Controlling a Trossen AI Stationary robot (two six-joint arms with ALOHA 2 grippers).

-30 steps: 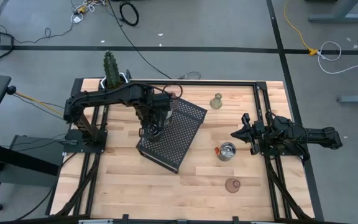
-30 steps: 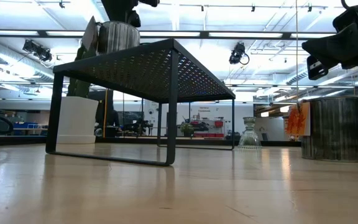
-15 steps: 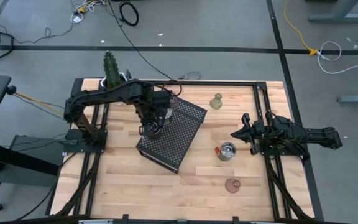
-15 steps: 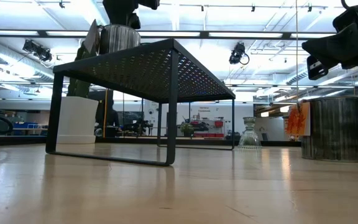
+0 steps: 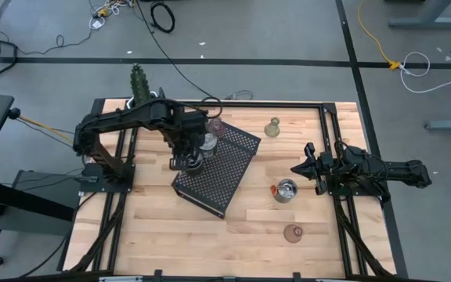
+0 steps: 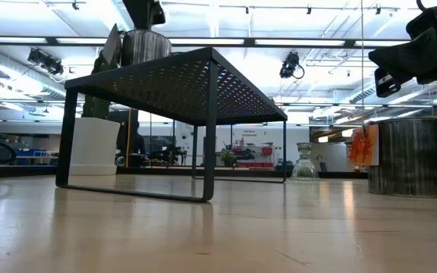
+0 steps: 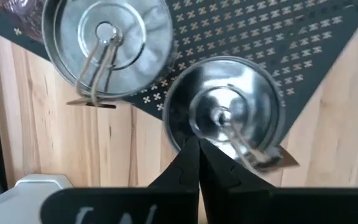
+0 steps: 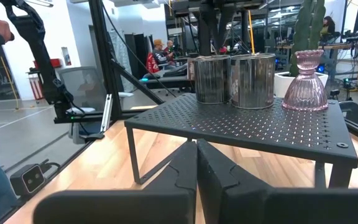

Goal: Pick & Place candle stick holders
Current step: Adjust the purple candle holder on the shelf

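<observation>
Below shut fingers [image 7: 197, 163], silver holder [image 7: 224, 115]

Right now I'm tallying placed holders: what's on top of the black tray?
On the black tray: two silver holders and one pink glass holder. The left arm partly covers them from above.

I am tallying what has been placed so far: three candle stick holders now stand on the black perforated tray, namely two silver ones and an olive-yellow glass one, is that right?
Not quite: the third holder on the black perforated tray is the pink glass holder, not an olive-yellow one. The right wrist view shows it beside the two silver holders. The olive-yellow holder stands on the table, as the high view shows.
</observation>
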